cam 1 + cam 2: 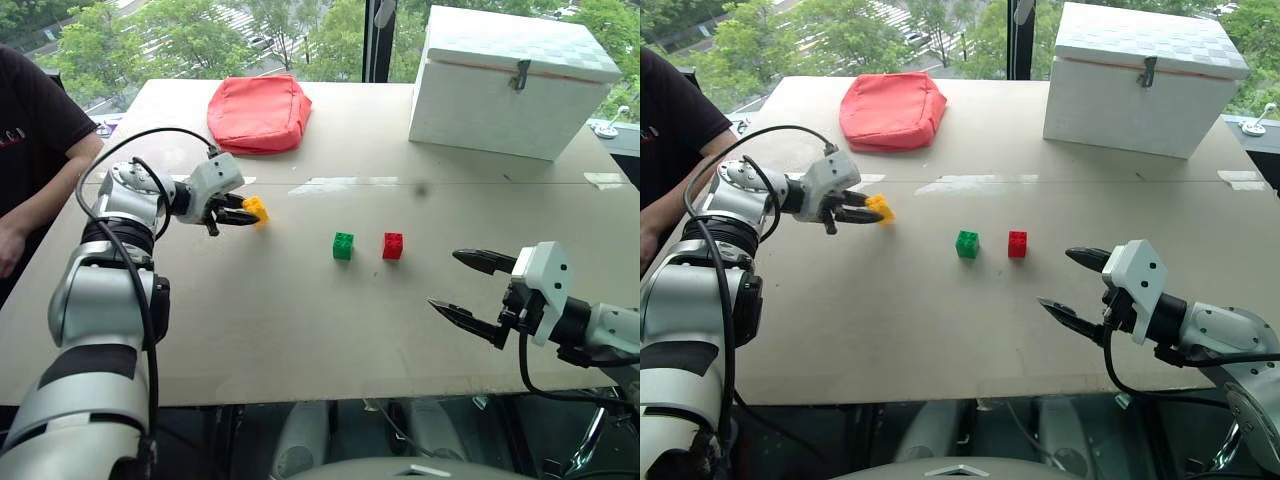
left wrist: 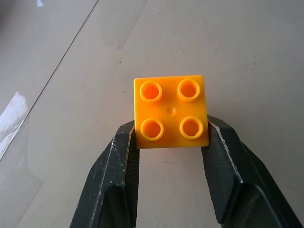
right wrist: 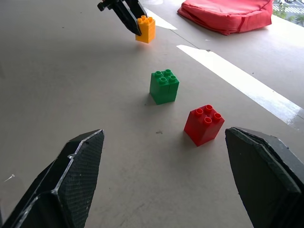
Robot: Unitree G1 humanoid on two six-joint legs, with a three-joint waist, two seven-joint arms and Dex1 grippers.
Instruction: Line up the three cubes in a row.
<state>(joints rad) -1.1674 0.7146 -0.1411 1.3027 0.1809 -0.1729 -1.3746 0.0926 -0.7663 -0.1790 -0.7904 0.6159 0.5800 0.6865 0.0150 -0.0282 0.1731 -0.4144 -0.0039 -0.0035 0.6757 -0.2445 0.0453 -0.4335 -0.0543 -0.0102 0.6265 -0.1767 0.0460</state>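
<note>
My left gripper (image 1: 249, 211) is shut on the yellow cube (image 1: 257, 208) at the left of the table, one black finger pressed to each side of it (image 2: 171, 111). Whether the cube rests on the table or hangs just above it, I cannot tell. The green cube (image 1: 343, 245) and the red cube (image 1: 393, 245) stand side by side, studs up, a small gap between them, to the right of the yellow one and nearer to me. My right gripper (image 1: 445, 280) hovers open, with nothing between its fingers, right of the red cube (image 3: 204, 124).
A red cushion (image 1: 259, 112) lies at the back of the table (image 1: 300, 340), and a white box (image 1: 515, 85) stands at the back right. A person in a dark shirt (image 1: 30, 140) stands at the table's left edge. A pale tape strip (image 1: 340, 184) crosses the middle.
</note>
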